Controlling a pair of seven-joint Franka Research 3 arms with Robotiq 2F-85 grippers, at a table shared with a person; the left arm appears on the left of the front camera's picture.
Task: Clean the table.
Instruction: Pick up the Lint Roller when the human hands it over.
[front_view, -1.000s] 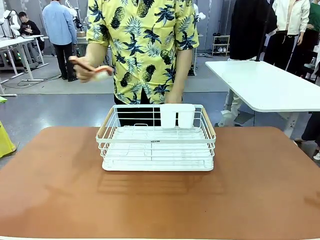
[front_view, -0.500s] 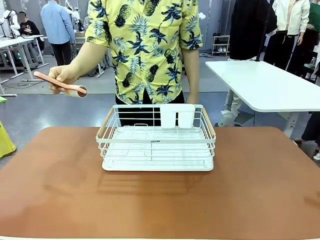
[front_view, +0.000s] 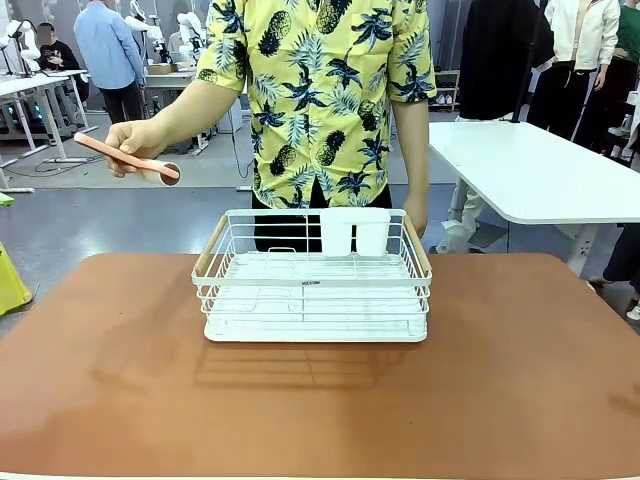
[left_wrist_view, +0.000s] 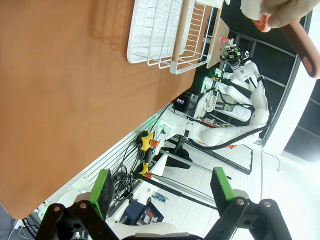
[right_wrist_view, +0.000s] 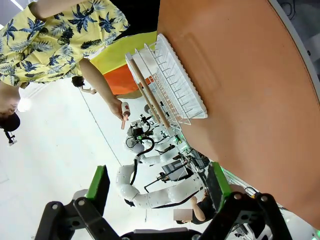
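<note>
The table is lying flat across the foreground, reaching from the robot's side to the person standing at the far edge. The only thing standing on it is a white wire dish rack, set near the far middle, with a white cutlery holder hanging inside its back wall. The rack's tray is holding no dishes.

The person's hand is holding a pink long-handled utensil in the air, out past the table's far left corner and well apart from the rack. Its exact kind is not clear.

The left gripper is hanging above the table with its jaws spread and nothing between them. The right gripper is doing the same.

Judgement: the clearing is looking nearly complete. What is left is probably taking the pink utensil the person is holding out, and any wiping.
</note>
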